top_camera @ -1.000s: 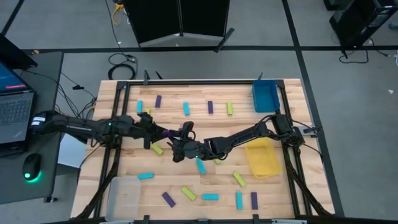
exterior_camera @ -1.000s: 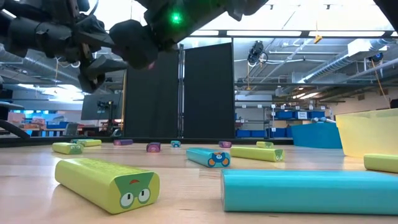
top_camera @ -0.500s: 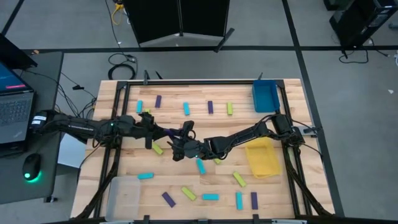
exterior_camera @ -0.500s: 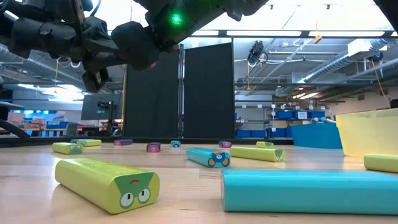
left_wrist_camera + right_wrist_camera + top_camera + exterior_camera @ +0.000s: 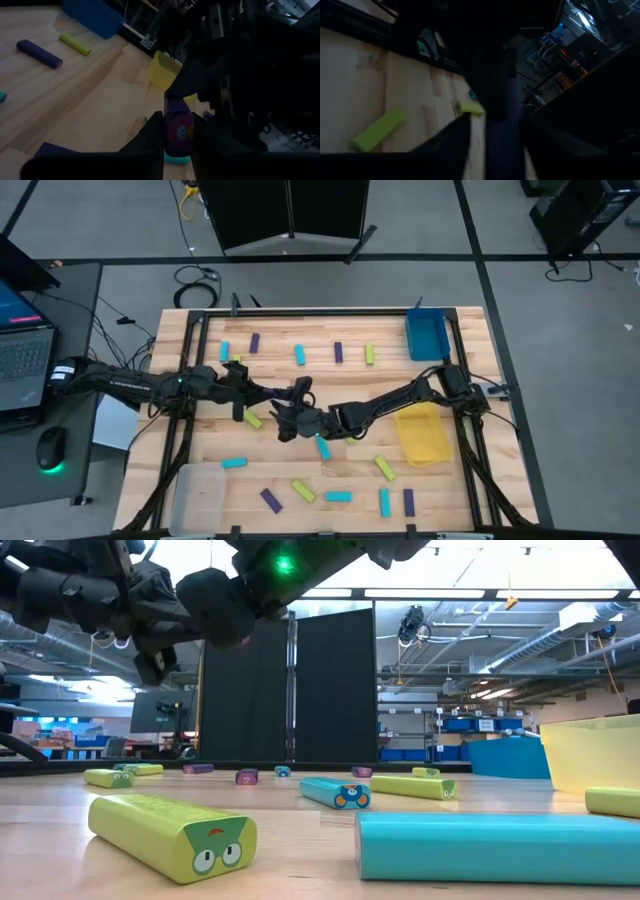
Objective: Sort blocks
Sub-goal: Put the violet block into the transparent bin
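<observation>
Both grippers meet over the middle of the table. My left gripper (image 5: 262,392) (image 5: 179,125) is shut on a purple block (image 5: 272,394) (image 5: 179,131) held in the air. My right gripper (image 5: 290,402) (image 5: 497,145) reaches in from the right and opens around the same block (image 5: 504,115). Several more purple, cyan and yellow-green blocks lie flat on the table, such as a yellow-green one (image 5: 253,420) (image 5: 170,830) and a cyan one (image 5: 322,446) (image 5: 490,845). My left gripper pinches the purple block between its two fingers near the end with the printed face (image 5: 179,134), coming level from the table's left, fingers along the block. The block is lifted clear. My right gripper has the block's other end (image 5: 172,102) between its fingers, coming from the right; its dark fingers hide the contact.
A blue tray (image 5: 427,335) sits at the far right corner, a yellow tray (image 5: 422,432) lies on the right and a clear tray (image 5: 202,492) at the near left. Loose blocks lie along the far and near parts of the table.
</observation>
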